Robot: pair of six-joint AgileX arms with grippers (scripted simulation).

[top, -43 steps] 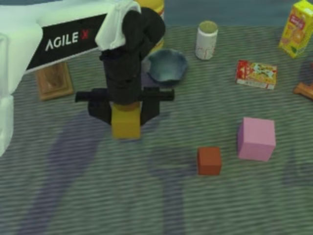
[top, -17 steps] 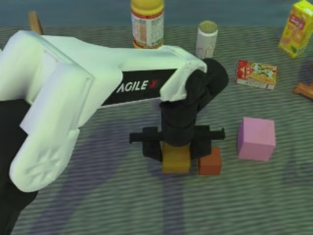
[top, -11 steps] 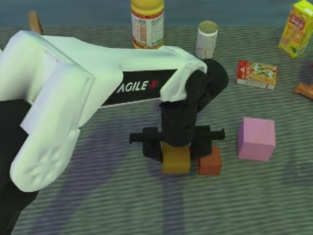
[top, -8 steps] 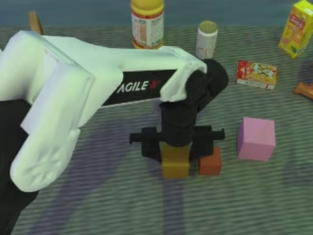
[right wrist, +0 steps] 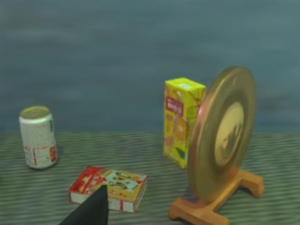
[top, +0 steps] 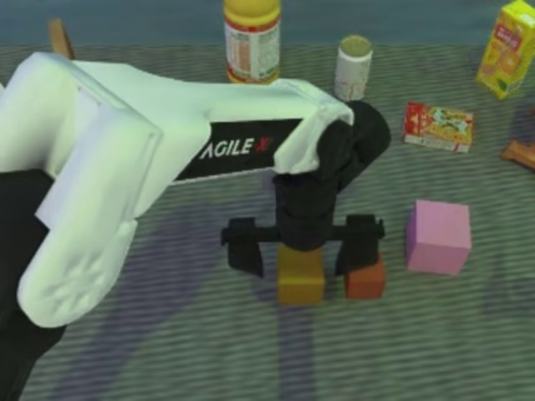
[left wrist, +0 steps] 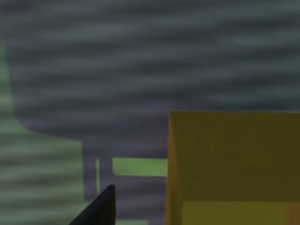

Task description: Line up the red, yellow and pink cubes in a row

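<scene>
The left gripper (top: 303,251) hangs just over the middle of the table with its two black fingers (top: 244,249) spread wide, one to each side of the yellow cube (top: 301,277). Neither finger touches the cube, which sits on the cloth between them, free of any grip. The finger at 3 o'clock stands over the top edge of the red cube (top: 366,278) and hides part of it. From above, the red cube lies just beside the yellow one at 3 o'clock, a thin gap between them. Farther out the same way, near but clearly apart, sits the pink cube (top: 438,236), a little toward 1 o'clock of the red one. The three run roughly left to right.

The left wrist view shows the yellow cube (left wrist: 233,168) filling one side, very close, with one dark fingertip at the edge.

The white arm (top: 167,159) sweeps in from 9 o'clock and covers much of the table's left half. Along the far edge stand an orange bottle (top: 252,39), a white can (top: 354,68), a flat red box (top: 438,126) and a yellow juice carton (top: 507,48).

The right wrist view shows the can (right wrist: 38,136), the box (right wrist: 108,187), the carton (right wrist: 182,121) and a gold disc on a wooden stand (right wrist: 224,143); I cannot tell how the right gripper's fingers stand.
</scene>
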